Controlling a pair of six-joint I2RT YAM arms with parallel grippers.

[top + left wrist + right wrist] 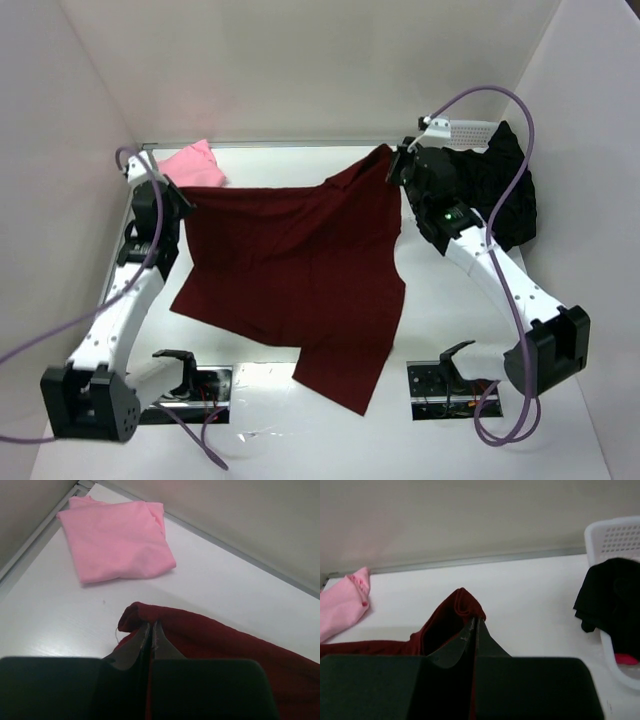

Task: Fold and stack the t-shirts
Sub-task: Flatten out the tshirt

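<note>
On the white table (420,320), the dark maroon cloth t-shirt (300,260) lies spread mid-table, left gripper (151,626) and right gripper (475,622) each clamped on a far corner; they should keep that edge taut and move together.

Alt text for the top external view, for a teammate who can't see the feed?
The left gripper and right gripper are each shut on a far corner of the maroon t-shirt, stretching it between them. A folded pink t-shirt lies in the far-left corner; a black t-shirt drapes over the white basket at far right.
</note>
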